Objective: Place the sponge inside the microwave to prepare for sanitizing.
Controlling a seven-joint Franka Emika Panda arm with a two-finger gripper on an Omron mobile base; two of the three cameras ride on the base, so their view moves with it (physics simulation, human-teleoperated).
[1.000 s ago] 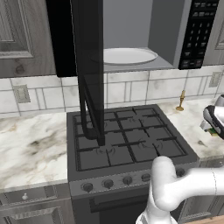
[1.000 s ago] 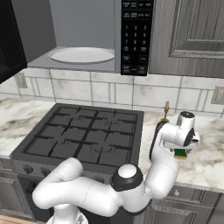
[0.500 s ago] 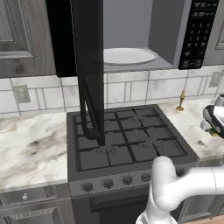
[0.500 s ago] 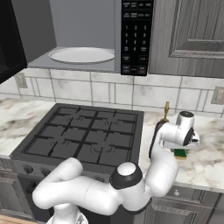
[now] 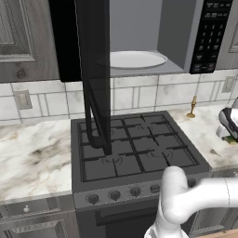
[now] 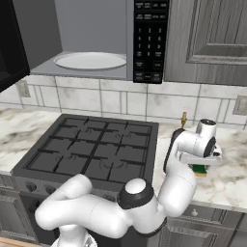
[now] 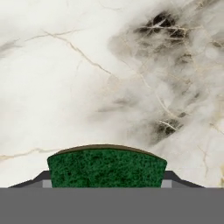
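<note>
Clamped on the sponge (image 7: 106, 168) with the gripper (image 7: 106, 183), low on the marble counter (image 7: 87, 65) right of the stove (image 6: 91, 144). Showed a dark finger tip pressed against each end of the green scouring face in the hand view, with no gap on either side. Drew in from a wide stance to this narrower hold within the last second. Shifted slightly from the pose seen a second before in both base views, hand over the same patch of marble. Sat just near of the slim brass stand (image 6: 183, 118), with the sponge flat or nearly flat on the counter and not visibly lifted.

Marked, on this reading, the end of the grasp and the start of the carry. Left the whole trip to come: up, left and far to the microwave (image 6: 149, 43) above the stove, well apart from the hand. Stood ready there with the door (image 5: 95, 69) swung out toward the near side and the white turntable plate (image 6: 89, 60) bare inside. Called for a route clear of that door, hung over the left burners.
</note>
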